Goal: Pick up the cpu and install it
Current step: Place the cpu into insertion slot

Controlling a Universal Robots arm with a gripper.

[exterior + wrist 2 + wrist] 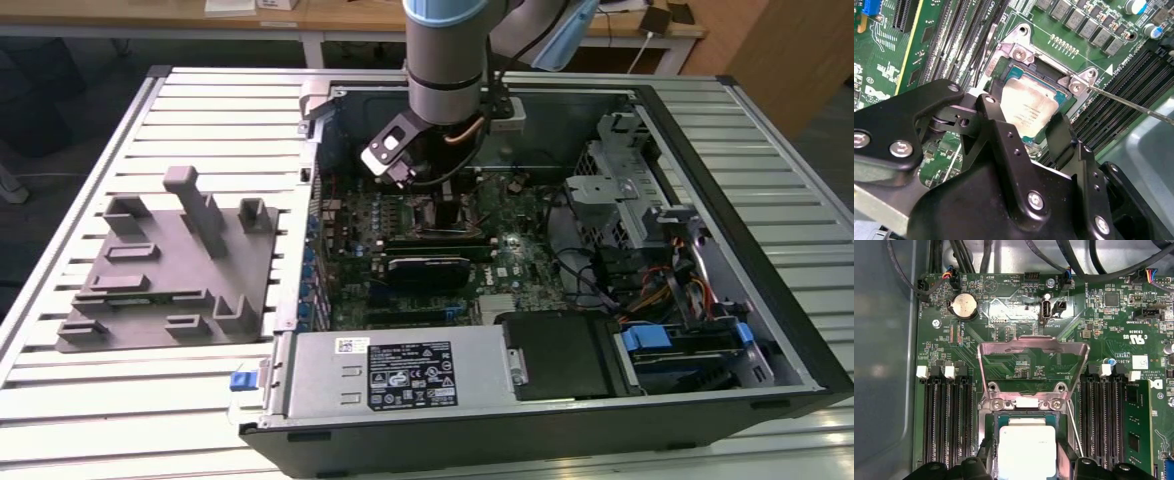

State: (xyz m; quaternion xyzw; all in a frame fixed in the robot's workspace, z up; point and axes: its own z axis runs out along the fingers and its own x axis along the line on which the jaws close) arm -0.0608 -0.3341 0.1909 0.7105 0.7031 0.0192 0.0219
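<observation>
1. The black two-fingered hand (pixel 1024 116) is part open, its fingers at opposite edges of the small flat square silver-grey metal cpu (pixel 1026 450), not gripping it.
2. The cpu is sitting in the square black socket (pixel 1034 71) on the green motherboard (pixel 1019 315). The hinged silver metal load plate (pixel 1033 347) is standing open on its far side.
3. By my judgement, seating is going on. Seating is calling for the chip lying flat and squarely aligned.

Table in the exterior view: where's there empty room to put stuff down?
Bare table slats lie between the grey tray and the near edge, and past the computer case on the exterior view's right. Inside the case it's crowded, with the end effector above the cpu.
</observation>
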